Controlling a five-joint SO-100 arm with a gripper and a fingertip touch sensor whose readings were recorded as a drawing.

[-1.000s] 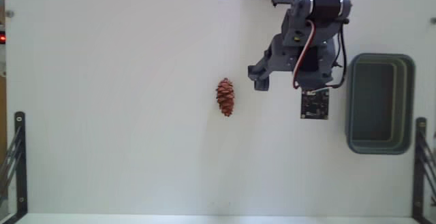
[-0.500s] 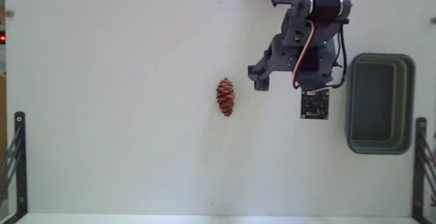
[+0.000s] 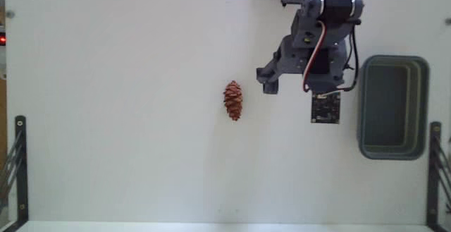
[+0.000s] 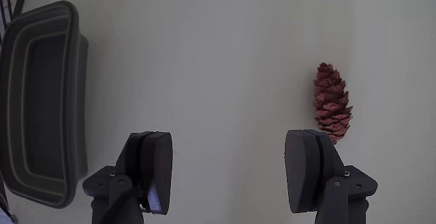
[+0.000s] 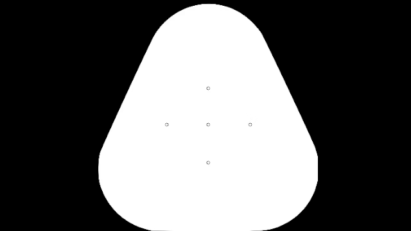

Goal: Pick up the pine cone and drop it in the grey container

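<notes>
White tabletop (image 3: 127,119) fills both views, bare and evenly lit, with black brackets at its lower corners in the fixed view. Nearest the wrist camera, the gripper (image 4: 228,169) has its two dark fingers (image 4: 151,163) spread wide apart with nothing but table between them. Just beyond the right-hand finger, and slightly outside the gap, lies the pine cone (image 4: 332,103); in the wrist view its long axis runs up and down the picture, roughly along the direction the fingers point, blunt end toward the gripper. So the coming move turns on a sideways shift to the right in that view, then a reach forward and down, so that the fingers would likely close across the cone's narrow width. Farther off at the left edge of the wrist view sits the grey container (image 4: 41,101), well apart from the cone and on the opposite side of the gripper. The fixed view adds the layout: the cone (image 3: 232,100) lies near the middle of the table, the arm (image 3: 317,41) reaches in from the top edge, and the container (image 3: 393,106) rests by the right edge, empty as far as can be seen. That view does not show the finger gap; the wrist view does.
</notes>
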